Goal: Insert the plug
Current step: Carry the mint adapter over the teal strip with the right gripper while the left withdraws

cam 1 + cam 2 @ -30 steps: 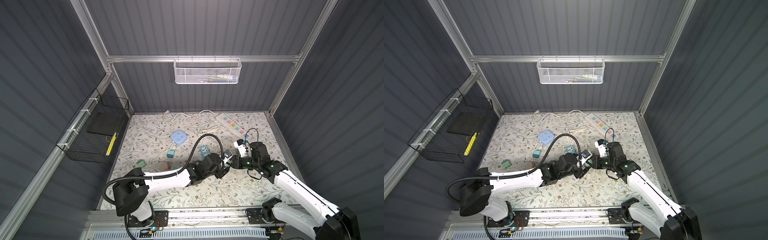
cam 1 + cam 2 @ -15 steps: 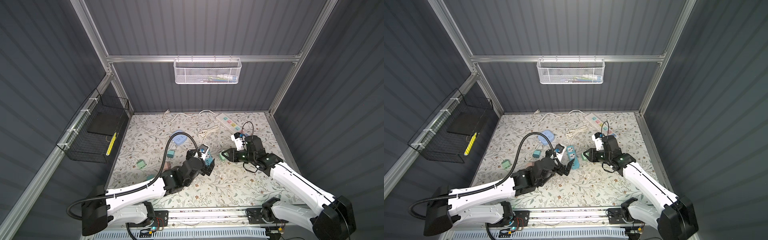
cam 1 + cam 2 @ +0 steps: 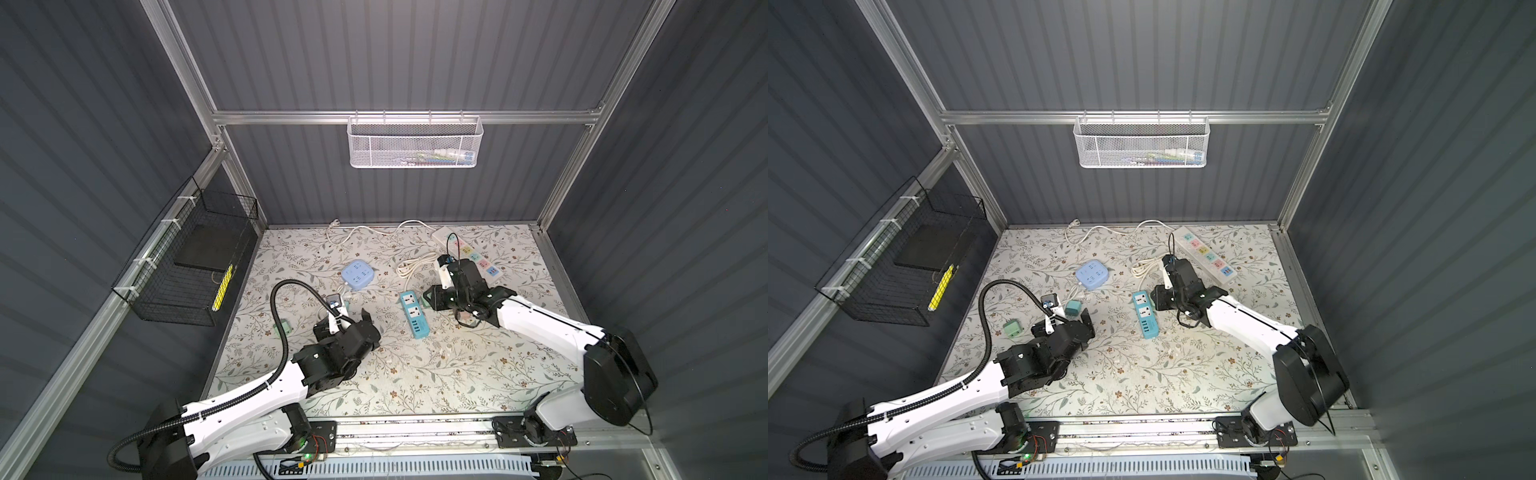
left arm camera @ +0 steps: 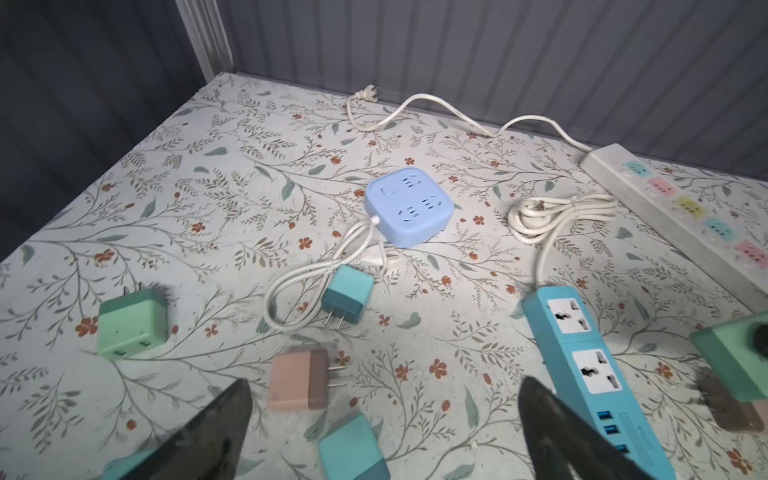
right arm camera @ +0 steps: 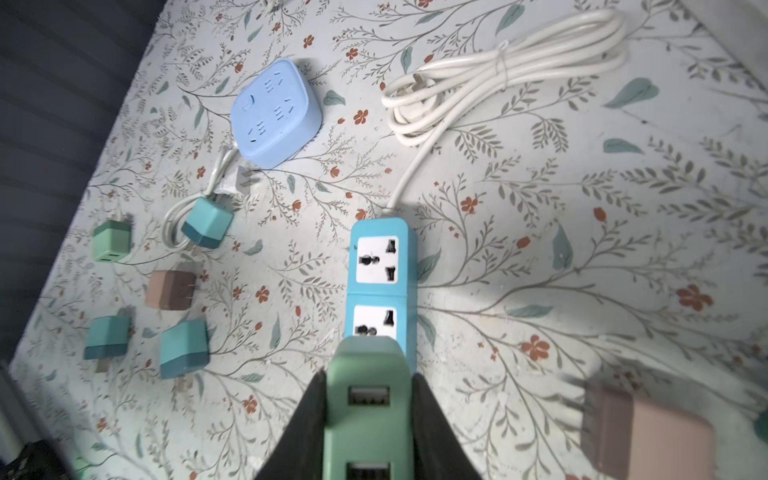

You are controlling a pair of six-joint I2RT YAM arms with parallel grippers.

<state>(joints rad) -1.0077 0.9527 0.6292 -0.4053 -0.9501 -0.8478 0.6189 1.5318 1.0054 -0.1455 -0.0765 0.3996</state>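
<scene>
Right wrist view shows the right gripper (image 5: 368,376) with its fingers closed on the green plug (image 5: 368,419). The USB ports face the camera and the prongs are hidden. A second ago both arms met at the middle. Now the left gripper (image 3: 344,322) has let go and drawn back to the near left. Its fingers (image 4: 224,419) stand wide apart with nothing held between them. The handover looks finished, so insertion rests with the right arm. In both top views the plug is mostly hidden, held just right of the blue power strip (image 3: 413,311) and not yet in a socket.
</scene>
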